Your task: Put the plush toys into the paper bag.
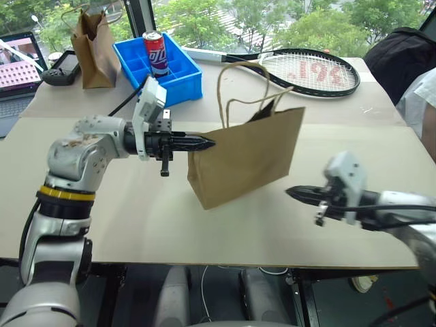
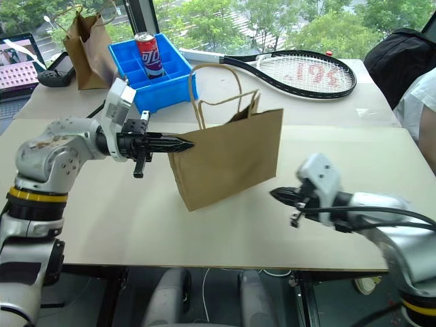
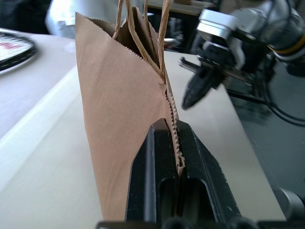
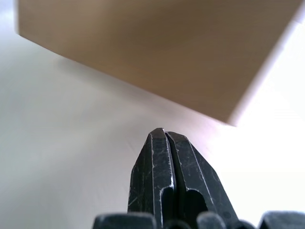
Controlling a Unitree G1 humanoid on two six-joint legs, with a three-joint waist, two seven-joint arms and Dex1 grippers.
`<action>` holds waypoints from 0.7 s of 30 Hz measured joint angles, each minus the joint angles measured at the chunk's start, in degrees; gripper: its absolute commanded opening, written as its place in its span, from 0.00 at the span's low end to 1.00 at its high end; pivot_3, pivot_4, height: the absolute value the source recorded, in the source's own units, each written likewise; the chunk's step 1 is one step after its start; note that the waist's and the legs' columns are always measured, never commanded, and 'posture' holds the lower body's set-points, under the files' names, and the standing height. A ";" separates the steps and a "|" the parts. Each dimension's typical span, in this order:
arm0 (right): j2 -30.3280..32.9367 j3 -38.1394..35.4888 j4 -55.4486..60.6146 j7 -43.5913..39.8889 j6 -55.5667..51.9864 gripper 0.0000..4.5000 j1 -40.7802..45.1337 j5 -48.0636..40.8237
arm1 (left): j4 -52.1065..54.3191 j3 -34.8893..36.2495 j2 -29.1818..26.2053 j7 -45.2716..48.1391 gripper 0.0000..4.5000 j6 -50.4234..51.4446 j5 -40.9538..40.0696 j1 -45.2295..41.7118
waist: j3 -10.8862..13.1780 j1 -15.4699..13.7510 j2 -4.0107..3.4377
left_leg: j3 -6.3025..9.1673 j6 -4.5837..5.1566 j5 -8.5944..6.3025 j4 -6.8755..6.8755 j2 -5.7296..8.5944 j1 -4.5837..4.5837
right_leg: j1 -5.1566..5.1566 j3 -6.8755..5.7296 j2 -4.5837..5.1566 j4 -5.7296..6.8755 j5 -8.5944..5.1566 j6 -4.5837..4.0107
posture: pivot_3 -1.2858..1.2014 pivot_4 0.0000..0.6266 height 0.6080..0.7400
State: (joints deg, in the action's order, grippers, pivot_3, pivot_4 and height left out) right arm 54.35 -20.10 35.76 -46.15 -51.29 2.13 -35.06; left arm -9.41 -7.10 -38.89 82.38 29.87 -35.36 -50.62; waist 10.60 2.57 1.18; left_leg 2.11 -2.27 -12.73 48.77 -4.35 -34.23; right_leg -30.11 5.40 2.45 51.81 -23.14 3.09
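Bag pinched at its rim and tilted off the worktop, toys nowhere to be seen outside it.

Left hand (image 1: pixel 204 142) reaches level from the worktop's left edge toward the middle, its two black fingers pressed onto the serrated top edge of the paper bag (image 1: pixel 248 157) at the bag's left end, likely to hold the mouth up and steady; the bag hangs tilted, one lower corner low near the worktop (image 1: pixel 122 225), its cord handles (image 1: pixel 242 82) standing up. Right hand (image 1: pixel 294 193) sits low near the front edge, just to the bag's right and apart from it, pointing at the bag's lower side with fingers pressed together on nothing. Whether the plush toys are inside the bag cannot be told. Behind, toward the far left corner, stand a narrower brown bag (image 1: pixel 94 51) and a blue tray (image 1: pixel 178 78) holding a can (image 1: pixel 156 54); a racket (image 1: pixel 310 71) lies along the far edge from the middle to the right.
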 measured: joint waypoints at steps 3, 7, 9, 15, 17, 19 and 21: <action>1.49 -4.98 -0.16 -1.43 0.05 0.00 -5.72 0.47 | -4.75 -2.87 -0.48 7.32 0.02 -6.75 1.27 -2.35 | 0.00 -0.02 0.00 | 0.00 0.01 0.00 -0.01 0.00 0.00 | 0.02 0.00 0.00 -0.02 -0.01 0.02 | 0.52 0.24 0.36; 1.77 -7.88 -0.35 -2.11 0.21 0.00 -7.76 0.76 | -8.50 -8.16 -3.12 9.56 0.02 -12.68 -0.80 -3.23 | 0.00 0.15 0.00 | 0.00 0.01 0.01 0.01 -0.01 0.02 | 0.02 0.03 0.00 0.02 -0.01 0.04 | 0.52 0.24 0.36; 2.27 -8.25 -0.35 -2.33 0.61 0.00 -8.04 0.92 | -10.15 -11.39 -4.37 9.68 0.02 -16.04 -1.85 -3.59 | 0.00 0.06 0.00 | 0.00 0.01 0.01 0.02 -0.01 0.02 | 0.03 0.02 0.00 0.00 -0.04 0.08 | 0.52 0.24 0.36; 3.40 -8.48 -1.28 -3.14 0.72 0.00 -8.07 1.15 | -12.94 -15.71 -6.21 9.88 0.17 -21.84 -2.53 -4.97 | 0.00 -0.10 0.01 | -0.01 0.01 0.01 0.02 -0.01 0.00 | 0.05 0.02 0.01 -0.04 -0.04 0.09 | 0.52 0.24 0.36; 3.86 -8.47 -2.04 -3.53 0.82 0.00 -7.78 1.22 | -12.70 -15.75 -7.33 9.86 0.34 -20.13 -3.30 -4.90 | 0.00 -0.04 0.01 | 0.00 0.02 0.01 0.02 -0.01 0.01 | 0.04 0.01 0.00 -0.03 -0.05 0.10 | 0.52 0.24 0.36; 4.16 -8.38 -3.06 -3.92 1.15 0.00 -7.25 1.21 | -11.81 -15.55 -8.68 9.86 0.50 -18.18 -4.28 -4.56 | 0.00 0.10 0.00 | 0.00 0.02 0.01 0.02 -0.02 0.01 | 0.03 0.02 0.00 -0.02 -0.07 0.15 | 0.52 0.24 0.36; 4.55 -8.21 -4.00 -4.49 1.55 0.00 -6.85 1.22 | -10.99 -14.56 -9.50 9.85 0.66 -16.69 -4.73 -3.96 | 0.00 0.07 0.00 | -0.01 0.02 0.01 0.02 -0.02 0.01 | 0.04 0.02 0.00 -0.02 -0.07 0.15 | 0.52 0.24 0.36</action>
State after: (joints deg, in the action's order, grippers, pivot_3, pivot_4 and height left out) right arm 58.89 -28.31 31.76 -50.64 -49.74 -4.73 -33.84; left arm -20.40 -21.65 -48.40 92.23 13.18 -40.08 -54.59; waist 10.60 2.65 1.19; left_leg 2.10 -2.25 -12.72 48.79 -4.37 -34.22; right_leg -30.07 5.41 2.44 51.79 -23.21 3.24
